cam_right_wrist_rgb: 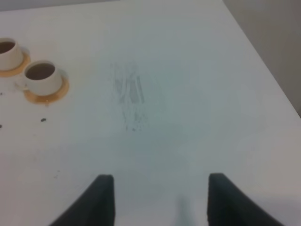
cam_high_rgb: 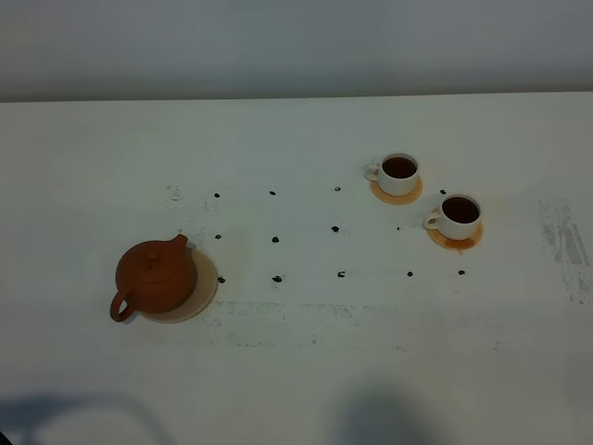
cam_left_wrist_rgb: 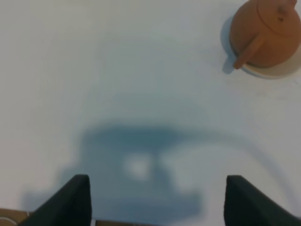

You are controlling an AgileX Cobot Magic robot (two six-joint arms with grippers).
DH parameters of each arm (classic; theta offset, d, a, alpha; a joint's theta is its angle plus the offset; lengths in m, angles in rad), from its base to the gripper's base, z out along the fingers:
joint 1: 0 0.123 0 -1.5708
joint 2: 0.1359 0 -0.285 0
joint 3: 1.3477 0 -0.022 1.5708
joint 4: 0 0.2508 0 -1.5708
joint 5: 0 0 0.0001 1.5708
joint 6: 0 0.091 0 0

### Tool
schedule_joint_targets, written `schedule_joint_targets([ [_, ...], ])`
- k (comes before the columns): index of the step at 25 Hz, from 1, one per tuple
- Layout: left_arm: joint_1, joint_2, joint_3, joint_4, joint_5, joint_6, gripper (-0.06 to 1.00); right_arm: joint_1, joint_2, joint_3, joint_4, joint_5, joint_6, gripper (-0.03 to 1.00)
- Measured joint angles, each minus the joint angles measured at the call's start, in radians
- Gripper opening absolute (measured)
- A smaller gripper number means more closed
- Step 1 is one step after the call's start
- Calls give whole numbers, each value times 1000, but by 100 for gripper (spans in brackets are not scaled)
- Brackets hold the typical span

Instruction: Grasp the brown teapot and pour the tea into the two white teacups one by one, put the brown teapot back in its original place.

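**What Else Is on the Table**

A big white table (cam_high_rgb: 296,371) fills the view. Small black dots (cam_high_rgb: 275,239) sit on it in rows near the middle. A gray scuffed patch (cam_high_rgb: 565,246) marks the right side. Faint smudges (cam_high_rgb: 278,311) run across the near middle. A gray wall (cam_high_rgb: 296,46) stands at the far side.

A white desk (cam_high_rgb: 296,371) fills the view, its far edge meeting a grey wall (cam_high_rgb: 296,46). Toward the near left corner sits the teapot (cam_high_rgb: 155,276) on a pale coaster (cam_high_rgb: 206,289), lid on, spout toward the far edge, handle toward the near left. Well apart, toward the far right, two cups stand on orange coasters: the farther cup (cam_high_rgb: 397,173) and the nearer cup (cam_high_rgb: 456,216), both holding dark tea, handles pointing left. Small dark specks (cam_high_rgb: 275,239) dot the middle in rows. Scuff marks (cam_high_rgb: 565,243) lie near the right edge.
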Motion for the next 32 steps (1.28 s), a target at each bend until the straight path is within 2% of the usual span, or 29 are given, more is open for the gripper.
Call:
schedule_joint_targets([
  [8,-29,-137,0,0,-2,15,57,0,0,0,0,0,0,44],
  [32,-29,-137,0,-6,-1,18,57,0,0,0,0,1,0,44],
])
